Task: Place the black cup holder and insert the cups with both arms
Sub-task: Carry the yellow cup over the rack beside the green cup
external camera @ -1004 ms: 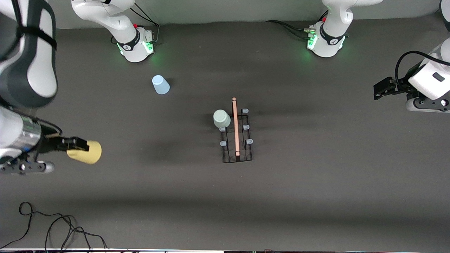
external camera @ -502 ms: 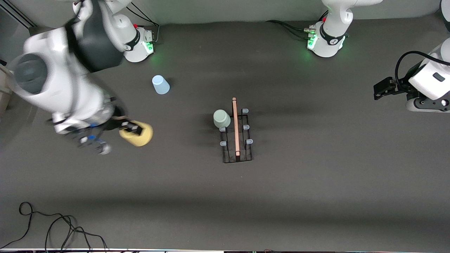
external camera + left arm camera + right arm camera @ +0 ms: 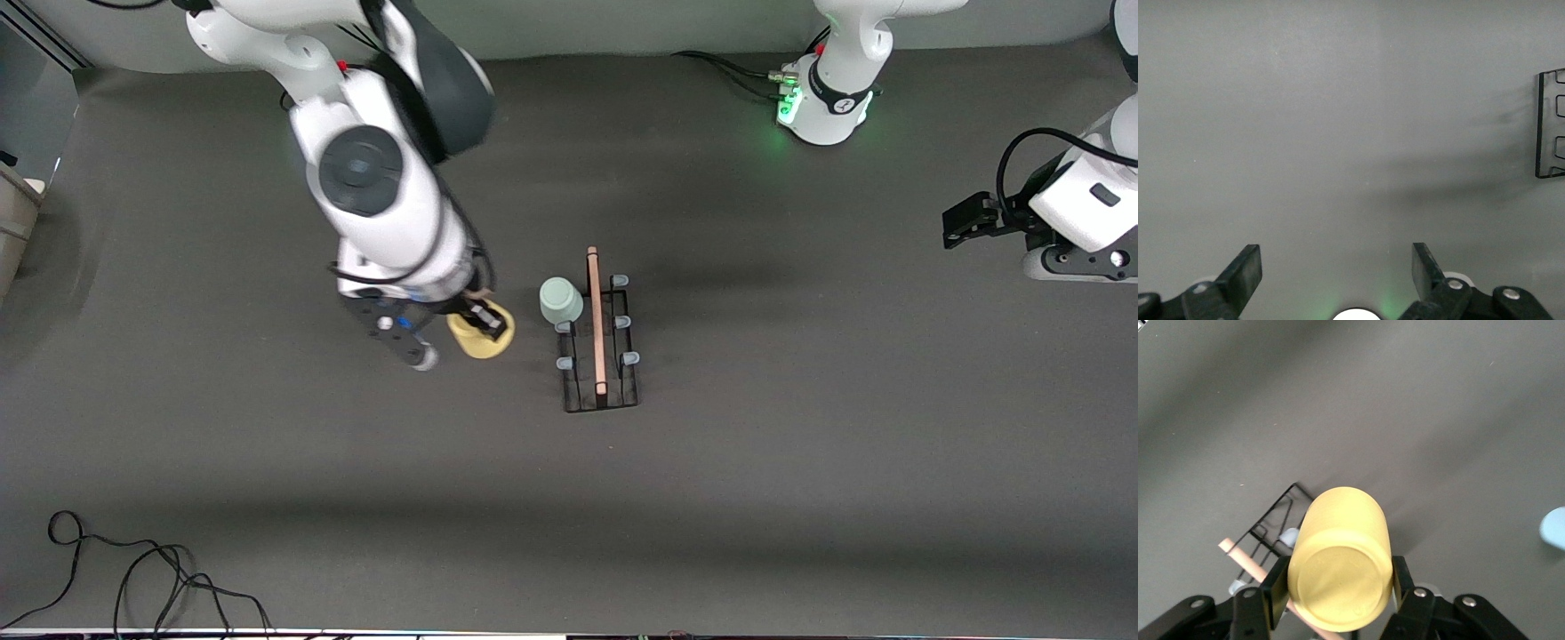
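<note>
Yellow cup (image 3: 481,336) in right gripper (image 3: 484,322) | mint cup (image 3: 560,300) on black cup holder (image 3: 601,384)

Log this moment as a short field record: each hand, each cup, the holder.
right hand: shut on the yellow cup, in the air beside the black cup holder, toward the right arm's end
left hand: open, empty, waiting at the left arm's end of the table
mint green cup: upside down on a holder peg
light blue cup: on the table, apart from the holder
free pegs: five, among them
</note>
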Tool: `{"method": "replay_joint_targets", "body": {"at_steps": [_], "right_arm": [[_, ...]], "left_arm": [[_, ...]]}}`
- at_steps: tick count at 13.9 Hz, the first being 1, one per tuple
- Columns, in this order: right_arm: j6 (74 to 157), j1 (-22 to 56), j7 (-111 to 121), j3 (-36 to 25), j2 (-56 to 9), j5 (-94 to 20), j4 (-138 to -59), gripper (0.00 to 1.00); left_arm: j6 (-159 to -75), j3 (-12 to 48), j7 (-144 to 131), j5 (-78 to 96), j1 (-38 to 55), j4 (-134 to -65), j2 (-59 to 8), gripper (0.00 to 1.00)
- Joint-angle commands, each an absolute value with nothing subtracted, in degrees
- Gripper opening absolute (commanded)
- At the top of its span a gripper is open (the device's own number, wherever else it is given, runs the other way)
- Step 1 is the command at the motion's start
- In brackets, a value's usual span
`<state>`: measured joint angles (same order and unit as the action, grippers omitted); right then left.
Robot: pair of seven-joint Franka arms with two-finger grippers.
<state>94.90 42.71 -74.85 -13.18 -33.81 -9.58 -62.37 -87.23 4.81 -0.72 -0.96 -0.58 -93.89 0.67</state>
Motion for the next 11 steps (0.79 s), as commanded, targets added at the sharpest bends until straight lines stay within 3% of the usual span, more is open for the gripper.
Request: {"method": "replay_joint_targets", "body": {"at_steps": [1,11], "right_arm": [[98.2,42.0,-81.0,-10.4,-39.1,-9.0,-57.0,0.00],[105.6,44.6,-83.8,-9.8,-46.2,-8.6,-57.7,0.00]], "left_arm": [[-85.6,4.7,-1.6,-1.0,-0.3,-93.0,0.7,1.00],[-86.0,4.7,-1.5,-1.0,-0.4,-93.0,0.5,1.00]]}}
